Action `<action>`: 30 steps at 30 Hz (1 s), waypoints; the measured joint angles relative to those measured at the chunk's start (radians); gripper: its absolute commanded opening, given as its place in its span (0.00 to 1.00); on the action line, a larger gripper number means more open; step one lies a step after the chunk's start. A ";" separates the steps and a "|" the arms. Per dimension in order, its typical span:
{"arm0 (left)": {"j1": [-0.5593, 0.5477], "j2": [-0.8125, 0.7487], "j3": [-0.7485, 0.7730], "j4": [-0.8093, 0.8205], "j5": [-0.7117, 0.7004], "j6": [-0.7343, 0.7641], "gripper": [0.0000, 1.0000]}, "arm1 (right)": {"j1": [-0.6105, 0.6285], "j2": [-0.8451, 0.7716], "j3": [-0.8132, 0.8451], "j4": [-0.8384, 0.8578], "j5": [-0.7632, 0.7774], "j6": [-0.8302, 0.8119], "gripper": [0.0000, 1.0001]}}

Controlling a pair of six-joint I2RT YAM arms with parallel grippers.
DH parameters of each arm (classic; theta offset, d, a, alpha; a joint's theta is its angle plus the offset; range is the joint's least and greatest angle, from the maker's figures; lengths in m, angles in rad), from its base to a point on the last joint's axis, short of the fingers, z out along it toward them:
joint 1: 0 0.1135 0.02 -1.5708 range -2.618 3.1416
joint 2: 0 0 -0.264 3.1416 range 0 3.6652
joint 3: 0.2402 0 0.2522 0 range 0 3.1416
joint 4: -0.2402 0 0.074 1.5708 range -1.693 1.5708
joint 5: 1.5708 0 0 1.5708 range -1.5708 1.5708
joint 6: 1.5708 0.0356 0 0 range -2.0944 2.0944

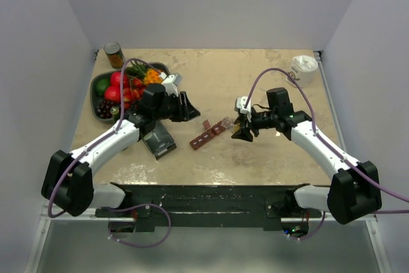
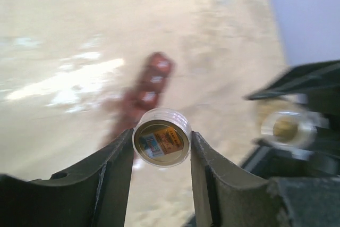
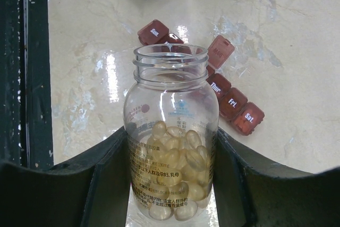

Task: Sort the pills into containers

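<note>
At lower centre, the right gripper (image 3: 171, 150) is pinching the bottle (image 3: 170, 94) of pills (image 3: 175, 158) while the left gripper (image 2: 162, 137) is pinching a clear cap (image 2: 162, 144).

Sun., Thur., Fri., Sat. on containers (image 3: 232, 102)

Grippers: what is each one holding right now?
Left gripper: shut on the bottle cap.
Right gripper: shut on the open pill bottle.

L pincer (image 2: 161, 152) grips round cap (image 2: 162, 143).
</note>
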 measured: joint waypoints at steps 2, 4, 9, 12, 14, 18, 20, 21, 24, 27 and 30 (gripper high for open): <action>0.034 0.025 -0.008 -0.058 -0.066 0.096 0.09 | 0.000 0.000 0.000 0.000 0.003 0.000 0.00; 0.053 0.069 -0.008 -0.095 -0.125 0.170 0.10 | -0.002 0.000 0.000 0.000 0.007 0.000 0.00; 0.059 0.243 0.000 -0.169 -0.197 0.293 0.11 | -0.007 0.000 0.000 0.000 0.011 0.002 0.00; 0.059 0.327 0.015 -0.197 -0.221 0.333 0.12 | -0.012 0.000 0.000 0.000 0.012 0.003 0.00; 0.056 0.358 0.036 -0.198 -0.230 0.349 0.13 | -0.015 0.000 0.000 0.000 0.013 0.003 0.00; 0.055 0.362 0.048 -0.208 -0.278 0.379 0.15 | -0.018 0.000 0.000 0.000 0.013 0.003 0.00; 0.055 0.362 0.055 -0.215 -0.301 0.392 0.20 | -0.019 0.000 0.000 0.000 0.013 0.003 0.00; 0.055 0.364 0.059 -0.220 -0.309 0.396 0.24 | -0.019 0.000 0.000 0.000 0.013 0.003 0.00; 0.055 0.380 0.081 -0.240 -0.333 0.411 0.42 | -0.019 0.000 0.000 0.000 0.013 0.003 0.00; 0.055 0.398 0.097 -0.248 -0.340 0.419 0.60 | -0.020 0.000 0.000 0.000 0.013 0.003 0.01; 0.054 0.399 0.102 -0.253 -0.337 0.420 0.68 | -0.023 0.000 0.000 0.000 0.012 0.004 0.01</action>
